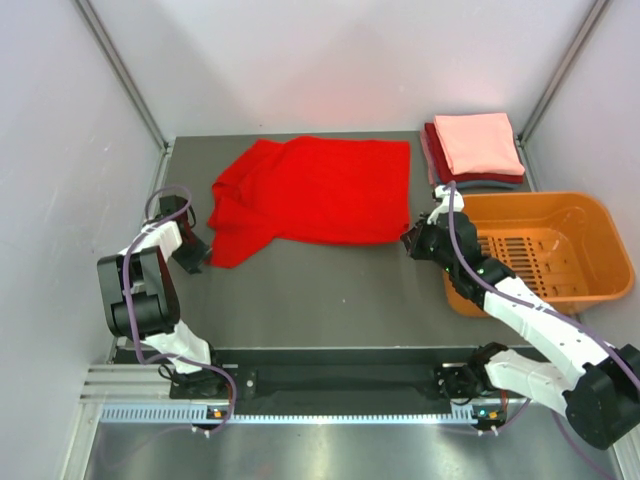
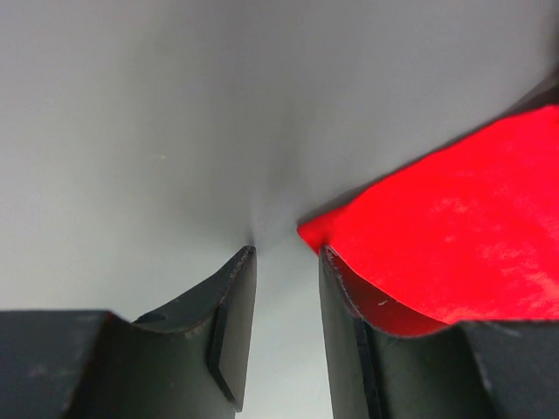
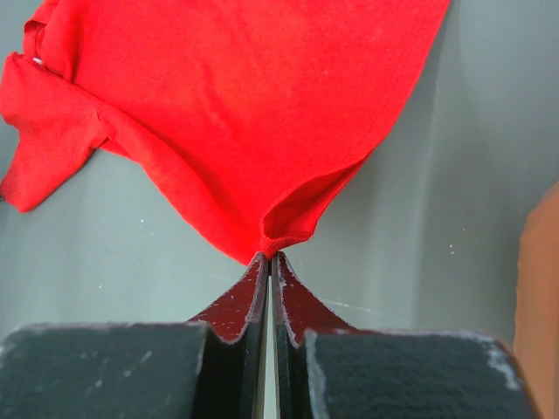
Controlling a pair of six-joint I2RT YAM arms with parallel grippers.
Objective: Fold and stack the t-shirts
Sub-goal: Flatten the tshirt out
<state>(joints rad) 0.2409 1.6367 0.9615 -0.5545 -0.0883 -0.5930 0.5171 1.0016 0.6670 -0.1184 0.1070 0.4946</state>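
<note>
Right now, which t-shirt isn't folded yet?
The bright red t-shirt, spread open, its corner pinched by the right gripper. The others sit folded in the far-right stack.

An orange plastic basket (image 1: 560,212) stands just right of the right claw (image 1: 408,240), upright on the dark grey table (image 1: 320,295), its floor cut with rows of slots. From the claw's own camera only a sliver of its orange wall shows, at far right. White walls (image 1: 330,60) rise beyond the claw, past the table's far edge.
</note>
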